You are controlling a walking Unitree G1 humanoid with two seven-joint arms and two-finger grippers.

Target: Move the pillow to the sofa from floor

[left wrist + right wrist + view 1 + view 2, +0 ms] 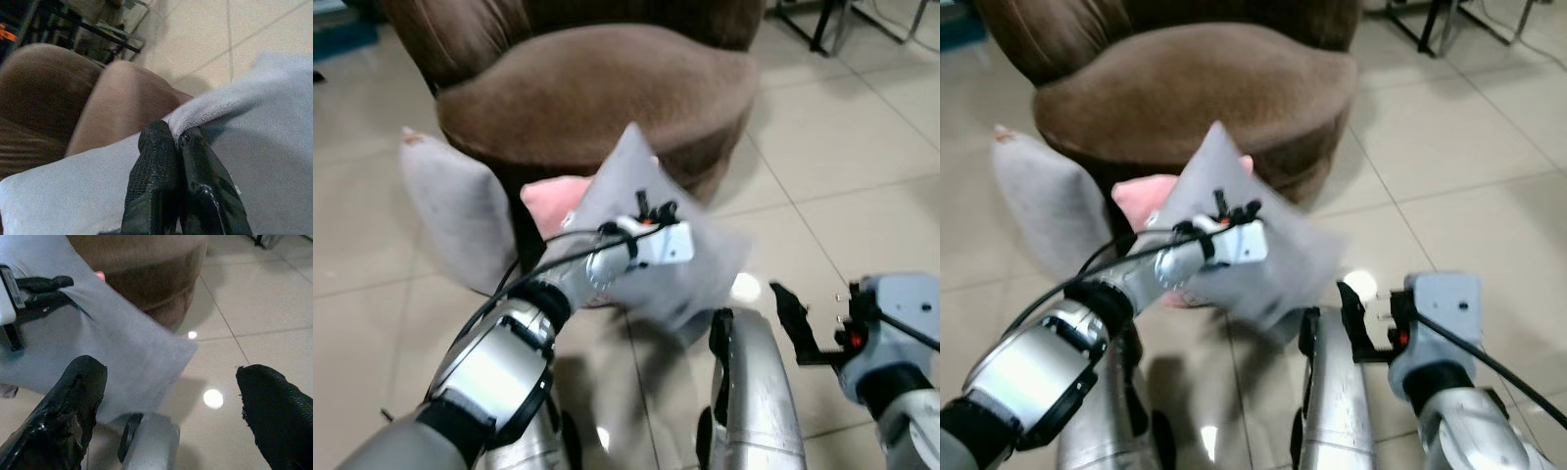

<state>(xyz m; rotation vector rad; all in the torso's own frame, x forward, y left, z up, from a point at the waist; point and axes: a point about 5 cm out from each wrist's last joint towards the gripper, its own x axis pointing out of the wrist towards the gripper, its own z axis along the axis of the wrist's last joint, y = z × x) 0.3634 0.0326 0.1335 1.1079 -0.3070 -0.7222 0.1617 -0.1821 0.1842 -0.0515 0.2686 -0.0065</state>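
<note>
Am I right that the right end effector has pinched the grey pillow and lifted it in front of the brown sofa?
Not quite: the left end effector pinches the grey pillow, as the left wrist view shows. The right end effector is open, below it. The brown sofa is behind.

A second grey cushion point(450, 211) stands on end on the tiled floor point(862, 137), tilted, just beside the left front of the brown seat's base. A pink cushion point(553, 201) lies low at the front of that base, mostly covered from view. The floor is pale glossy tile with dark grout lines and a bright round light reflection point(745, 287). At the far right corner stands a dark metal frame point(832, 24) on thin legs.
</note>
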